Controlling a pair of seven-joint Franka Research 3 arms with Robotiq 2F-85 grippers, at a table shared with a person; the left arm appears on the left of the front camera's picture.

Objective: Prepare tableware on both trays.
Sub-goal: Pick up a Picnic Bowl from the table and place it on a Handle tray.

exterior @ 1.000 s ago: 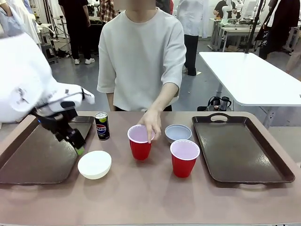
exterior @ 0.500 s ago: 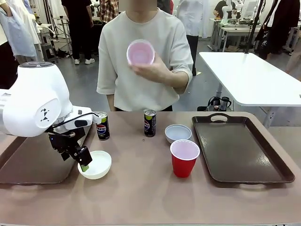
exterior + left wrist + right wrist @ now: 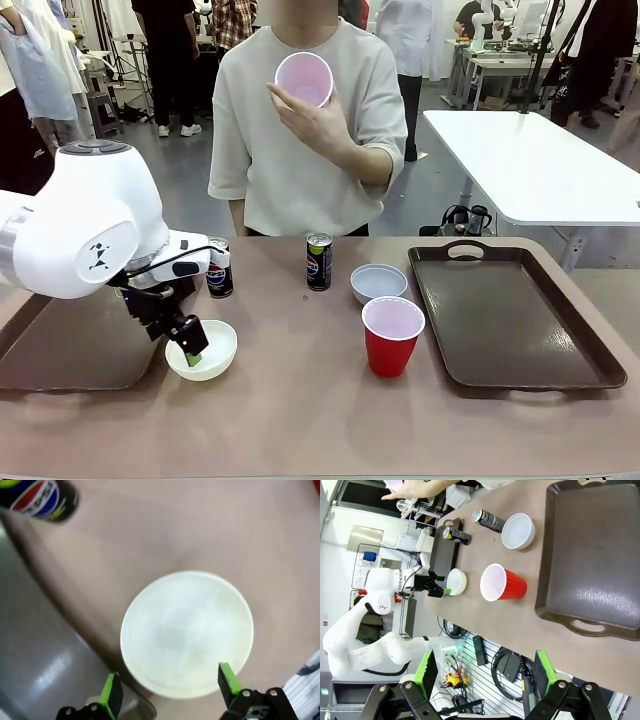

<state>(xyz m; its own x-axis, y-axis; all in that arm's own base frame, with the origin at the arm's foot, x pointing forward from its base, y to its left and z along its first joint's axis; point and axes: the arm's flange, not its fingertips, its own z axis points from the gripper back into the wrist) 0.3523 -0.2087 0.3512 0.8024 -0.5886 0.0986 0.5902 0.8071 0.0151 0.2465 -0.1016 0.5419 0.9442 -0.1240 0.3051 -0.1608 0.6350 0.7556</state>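
Left gripper [image 3: 168, 686], jaws open and empty, is poised over the rim of the near white bowl [image 3: 205, 350], which sits on the table [image 3: 300, 420] just beside the left tray's [image 3: 60, 350] right edge. The grasp will probably go best with one finger inside and one outside the rim, closing gently before the lift. Right gripper [image 3: 485, 672] is likewise open and empty. Both bowls, the standing red cup [image 3: 392, 335] and both trays, including the right tray [image 3: 510, 320], hold nothing, and the person's hand [image 3: 315, 120] holds the raised cup [image 3: 303, 78] aloft.

Bright, even light; soft wrist-view blur
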